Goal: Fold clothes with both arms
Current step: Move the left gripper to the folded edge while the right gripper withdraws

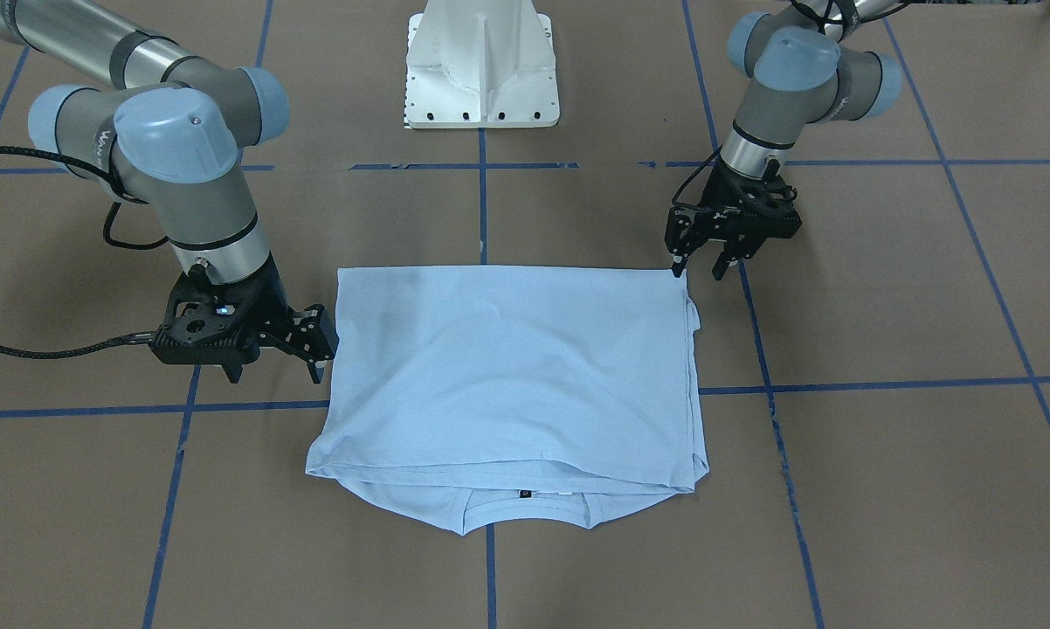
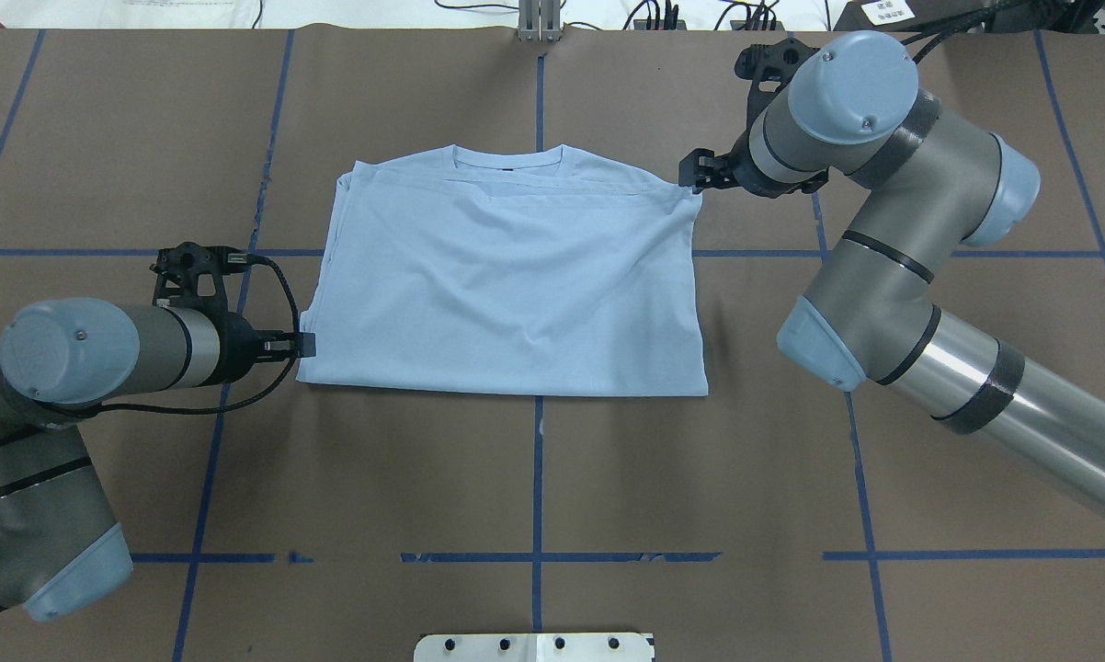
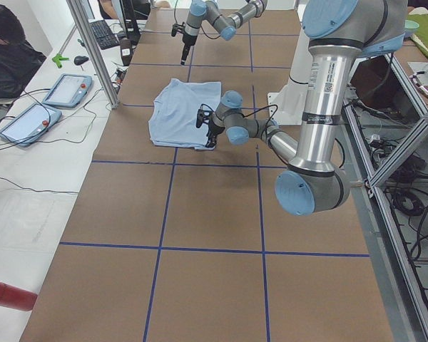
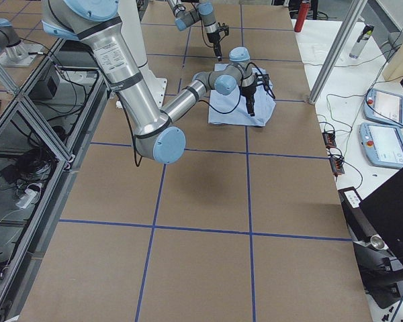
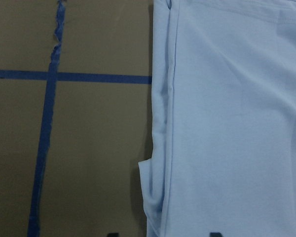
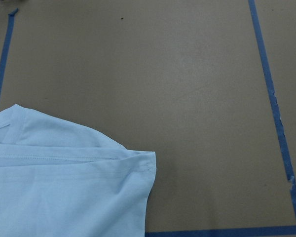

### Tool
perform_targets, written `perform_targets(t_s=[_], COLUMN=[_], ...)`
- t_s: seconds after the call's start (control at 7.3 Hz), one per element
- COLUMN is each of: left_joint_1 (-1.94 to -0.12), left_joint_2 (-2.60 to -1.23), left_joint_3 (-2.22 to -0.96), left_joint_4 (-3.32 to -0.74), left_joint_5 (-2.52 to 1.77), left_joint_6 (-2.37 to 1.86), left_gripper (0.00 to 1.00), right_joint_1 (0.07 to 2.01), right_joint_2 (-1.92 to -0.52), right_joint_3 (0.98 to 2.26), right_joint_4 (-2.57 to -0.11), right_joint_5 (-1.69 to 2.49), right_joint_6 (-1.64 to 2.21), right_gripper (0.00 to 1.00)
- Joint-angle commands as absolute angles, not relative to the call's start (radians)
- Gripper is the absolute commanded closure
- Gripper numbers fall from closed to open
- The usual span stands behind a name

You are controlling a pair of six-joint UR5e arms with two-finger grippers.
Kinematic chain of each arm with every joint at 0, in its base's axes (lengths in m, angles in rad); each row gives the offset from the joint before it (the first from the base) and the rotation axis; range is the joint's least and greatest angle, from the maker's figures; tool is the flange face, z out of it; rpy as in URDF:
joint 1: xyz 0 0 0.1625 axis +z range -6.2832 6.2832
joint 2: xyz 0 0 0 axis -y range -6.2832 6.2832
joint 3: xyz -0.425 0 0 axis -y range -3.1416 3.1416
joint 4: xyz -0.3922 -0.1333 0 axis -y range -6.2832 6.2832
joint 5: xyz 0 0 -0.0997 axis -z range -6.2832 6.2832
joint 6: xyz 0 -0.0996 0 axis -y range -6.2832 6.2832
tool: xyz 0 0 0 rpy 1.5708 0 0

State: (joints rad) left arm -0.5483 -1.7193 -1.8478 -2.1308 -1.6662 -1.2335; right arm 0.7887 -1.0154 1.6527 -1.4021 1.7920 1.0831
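Note:
The light blue T-shirt (image 1: 507, 367) lies folded in half on the brown table, also in the overhead view (image 2: 506, 285). Its collar and dark neck label (image 1: 525, 495) peek out at the edge far from the robot. The chest print is hidden. My left gripper (image 1: 698, 266) is open and empty, just above the shirt's near left corner (image 2: 306, 345). The left wrist view shows the shirt's side edge (image 5: 163, 148) below it. My right gripper (image 1: 276, 371) is open and empty, beside the shirt's far right corner (image 2: 690, 175). The right wrist view shows that corner (image 6: 138, 163).
The white pedestal base (image 1: 481, 70) stands at the robot's side of the table. Blue tape lines (image 2: 536, 478) grid the brown table surface. Teach pendants (image 3: 64, 89) and a red cylinder (image 3: 7, 296) lie on the white bench beyond the far edge.

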Motion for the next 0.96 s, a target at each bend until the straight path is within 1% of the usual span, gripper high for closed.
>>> perform_targets(t_s=[0.0,0.41,0.69,0.82], left_joint_1=[-0.538,-0.506,-0.496,-0.495], left_joint_2=[-1.72,-1.729,-1.729,-1.732], left_joint_3=[-1.819,-1.81,-1.81,-1.81], left_joint_4=[-2.131,-2.131,-2.131,-2.131], left_joint_5=[-1.661,-1.661,-1.661,-1.661], left_joint_6=[-1.241,-1.241,-1.243,-1.243], left_gripper=[0.47,0.47,0.57,0.59], right_joint_1=[0.787,0.787,0.787,0.787], right_joint_2=[-1.017,-1.023,-1.025,-1.026], right_joint_3=[1.651,1.649,1.648,1.647], right_joint_4=[-1.402,-1.402,-1.402,-1.401], right_joint_5=[1.79,1.789,1.789,1.789], right_joint_6=[1.083,1.081,1.081,1.081], right_gripper=[0.0,0.0,0.0,0.0])
